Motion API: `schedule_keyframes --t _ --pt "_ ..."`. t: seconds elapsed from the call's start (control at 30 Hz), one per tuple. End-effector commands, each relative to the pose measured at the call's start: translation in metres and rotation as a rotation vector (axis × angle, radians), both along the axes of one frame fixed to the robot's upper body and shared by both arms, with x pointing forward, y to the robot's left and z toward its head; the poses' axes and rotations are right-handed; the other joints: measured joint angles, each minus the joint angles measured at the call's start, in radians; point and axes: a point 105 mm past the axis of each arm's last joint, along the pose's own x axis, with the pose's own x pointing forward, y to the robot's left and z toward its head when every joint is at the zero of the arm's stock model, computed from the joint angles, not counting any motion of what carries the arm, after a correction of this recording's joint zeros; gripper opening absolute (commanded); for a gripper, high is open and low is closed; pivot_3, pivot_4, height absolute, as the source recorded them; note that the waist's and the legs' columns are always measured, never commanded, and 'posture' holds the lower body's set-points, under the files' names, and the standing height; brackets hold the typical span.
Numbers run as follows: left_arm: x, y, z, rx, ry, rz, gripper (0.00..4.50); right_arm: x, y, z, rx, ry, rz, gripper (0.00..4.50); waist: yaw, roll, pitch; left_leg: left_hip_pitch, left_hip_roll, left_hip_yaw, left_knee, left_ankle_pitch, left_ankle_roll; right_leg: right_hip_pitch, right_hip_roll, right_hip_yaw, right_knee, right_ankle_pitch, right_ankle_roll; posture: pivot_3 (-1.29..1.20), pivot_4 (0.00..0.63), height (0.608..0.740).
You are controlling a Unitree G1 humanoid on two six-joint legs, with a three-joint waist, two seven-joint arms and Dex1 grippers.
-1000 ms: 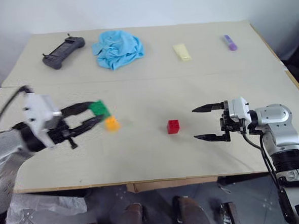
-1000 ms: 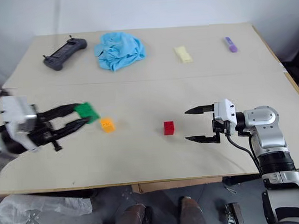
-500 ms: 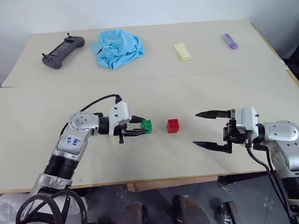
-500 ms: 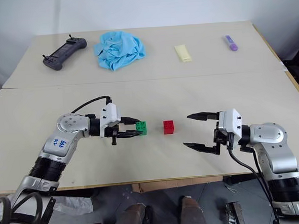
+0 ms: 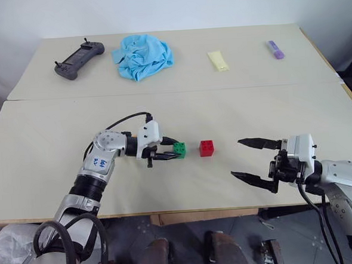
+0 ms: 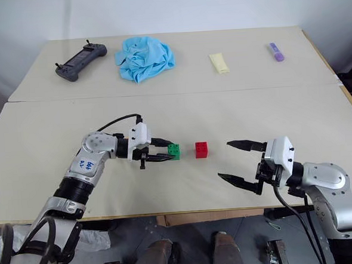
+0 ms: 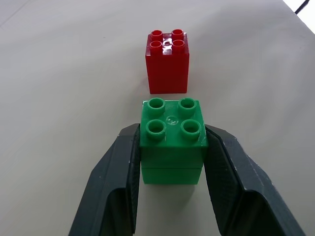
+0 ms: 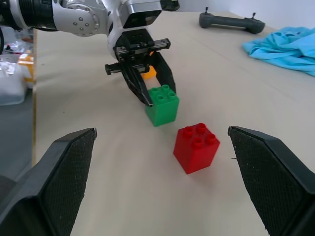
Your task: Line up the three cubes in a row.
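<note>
Left gripper [image 7: 171, 162] clamps the small green studded plastic brick [image 5: 179, 148] on the beige tabletop [image 5: 56, 133], just beside the small red studded plastic brick [image 5: 207, 148], a narrow gap between them. Orange-yellow plastic brick [image 8: 149, 73] sits behind the left gripper's fingers, mostly hidden. Right gripper [image 5: 244, 159] hangs wide open, holding nothing, right of the red brick.

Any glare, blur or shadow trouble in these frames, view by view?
Left wrist view: sharp, a small glint on the red cube, soft shadows beside the green cube. Right wrist view: cubes crisp, the right gripper fingers large and slightly soft. Left eye view: even light, faint shadows under the left gripper.
</note>
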Motion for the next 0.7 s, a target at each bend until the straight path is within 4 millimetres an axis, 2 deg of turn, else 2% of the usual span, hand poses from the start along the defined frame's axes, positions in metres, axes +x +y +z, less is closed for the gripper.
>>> schedule_keyframes --t 0.03,0.1,0.17,0.2,0.43,0.57,0.6,0.7 --pt "-0.002 0.001 -0.003 0.025 0.010 -0.029 1.47 -0.003 0.003 0.009 0.003 -0.044 0.006 4.50 0.000 0.000 0.000 0.000 0.000 0.000 0.000 0.000 0.000 0.000 0.000 0.000 0.000 0.000 0.000 0.00 0.150 0.740" --pt "-0.003 0.001 -0.005 0.034 0.022 -0.039 1.47 -0.004 0.005 0.008 0.006 -0.042 0.008 4.50 0.000 0.000 0.000 0.000 0.000 0.000 0.000 0.000 0.000 0.000 0.000 0.000 0.000 0.000 0.000 0.00 0.150 0.740" --pt "-0.002 0.001 -0.005 0.037 0.025 -0.038 2.20 -0.005 0.006 0.007 0.007 -0.040 0.008 4.50 0.000 0.000 0.000 0.000 0.000 0.000 0.000 0.000 0.000 0.000 0.000 0.000 0.000 0.000 0.000 0.00 0.150 0.740" --pt "-0.001 0.002 -0.004 0.037 0.025 -0.036 2.39 -0.005 0.006 0.006 0.007 -0.039 0.008 4.50 0.000 0.000 0.000 0.000 0.000 0.000 0.000 0.000 0.000 0.000 0.000 0.000 0.000 0.000 0.000 0.00 0.150 0.740" --pt "0.007 0.004 0.011 -0.015 -0.025 -0.001 4.44 -0.004 0.007 0.004 0.011 -0.035 0.005 4.50 0.001 0.000 0.000 0.000 -0.001 0.000 0.000 0.000 0.001 0.000 0.001 0.000 0.000 0.000 0.000 0.00 0.150 0.740" --pt "0.004 0.008 0.036 -0.071 -0.113 -0.020 4.44 0.001 0.011 0.004 0.015 -0.041 0.025 4.50 -0.001 -0.001 0.000 0.000 -0.001 0.000 0.000 0.000 0.001 0.000 0.001 0.000 0.000 0.000 0.000 0.00 0.150 0.740" --pt "0.000 0.014 0.050 -0.106 -0.143 -0.021 4.44 0.004 0.013 0.005 0.017 -0.044 0.041 4.50 -0.003 -0.001 0.000 0.000 -0.001 0.000 0.000 0.000 0.001 0.000 0.000 0.000 0.000 0.000 0.000 0.00 0.150 0.740" --pt "-0.011 0.034 0.073 -0.181 -0.185 0.014 4.44 0.010 0.020 0.008 0.026 -0.052 0.083 4.50 -0.012 -0.001 0.001 0.000 0.000 0.000 0.000 0.000 0.001 0.000 -0.001 0.001 0.000 0.000 0.000 0.00 0.150 0.740"
